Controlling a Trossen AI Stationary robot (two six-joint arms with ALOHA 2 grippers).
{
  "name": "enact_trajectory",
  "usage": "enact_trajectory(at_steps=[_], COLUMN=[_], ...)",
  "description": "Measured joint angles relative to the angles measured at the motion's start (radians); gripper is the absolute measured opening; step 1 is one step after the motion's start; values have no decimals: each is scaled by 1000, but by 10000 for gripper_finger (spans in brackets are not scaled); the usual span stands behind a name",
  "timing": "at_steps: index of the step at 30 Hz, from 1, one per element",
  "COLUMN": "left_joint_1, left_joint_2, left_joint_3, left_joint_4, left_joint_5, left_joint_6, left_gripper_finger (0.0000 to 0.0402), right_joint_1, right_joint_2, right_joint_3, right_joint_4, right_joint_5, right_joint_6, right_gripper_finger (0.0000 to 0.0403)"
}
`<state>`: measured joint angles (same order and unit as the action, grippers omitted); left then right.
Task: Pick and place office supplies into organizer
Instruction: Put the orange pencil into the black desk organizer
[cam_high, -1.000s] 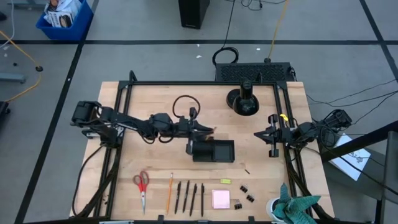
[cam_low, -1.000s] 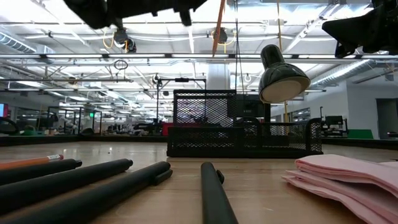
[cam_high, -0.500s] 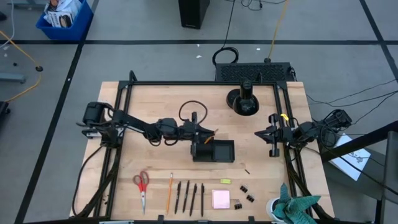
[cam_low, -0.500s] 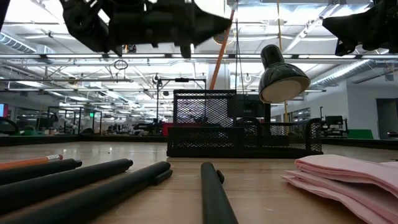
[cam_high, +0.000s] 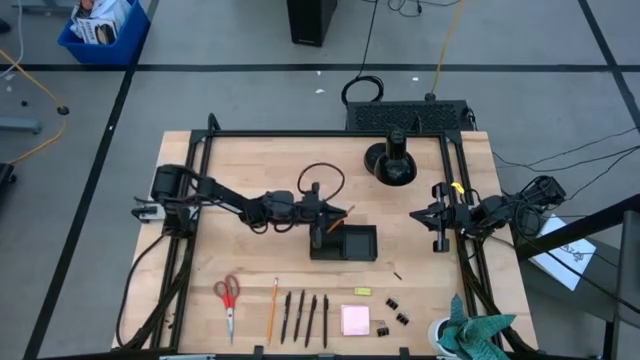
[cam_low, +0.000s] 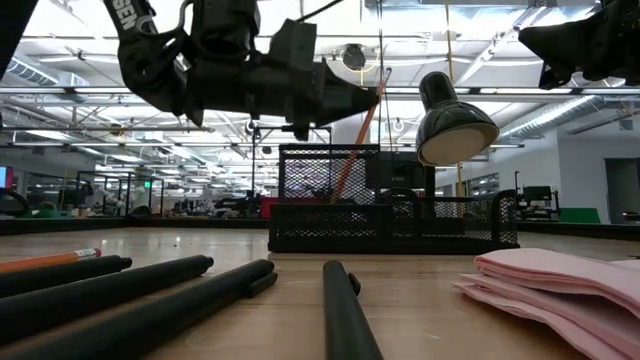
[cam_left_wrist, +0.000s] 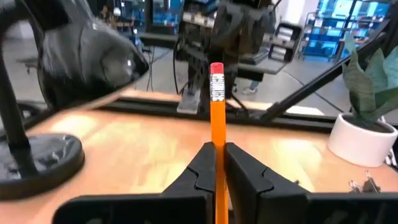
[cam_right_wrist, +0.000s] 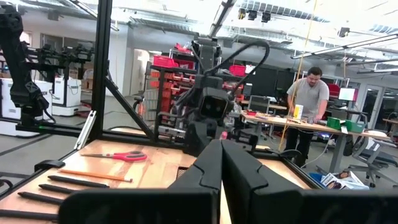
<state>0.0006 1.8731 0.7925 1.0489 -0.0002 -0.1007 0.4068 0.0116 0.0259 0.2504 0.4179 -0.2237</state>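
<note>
- Left gripper (cam_left_wrist: 217, 163) is clamping an orange pencil (cam_left_wrist: 217, 118) by its upper part, fingers pinched tight on it, hovering over the black organizer (cam_high: 352, 243) with the tip angling into its tall compartment.
- Pencil is looking light, stiff and smooth, so it is likely prone to pivoting; gripping nearer its middle is probably steadiest.
- Right gripper (cam_right_wrist: 221, 163) is waiting fully closed and empty at the table's right edge.
</note>
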Motion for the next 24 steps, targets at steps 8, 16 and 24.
enact_trajectory(at_steps=[8,16,24], left_joint_1=[-2,-10,-10], left_joint_2=[5,6,6], left_joint_3=[0,0,0], left_joint_4=[-43,-97,-132], left_joint_5=[10,-18,-36], left_joint_6=[-2,23,-9], left_gripper_finger=[9,20,18], right_joint_1=[0,0,0], right_joint_2=[0,0,0], right_joint_3=[0,0,0], right_joint_4=[0,-1,0], right_joint_5=[0,0,0], right_joint_6=[-1,-1,0], right_gripper_finger=[0,0,0])
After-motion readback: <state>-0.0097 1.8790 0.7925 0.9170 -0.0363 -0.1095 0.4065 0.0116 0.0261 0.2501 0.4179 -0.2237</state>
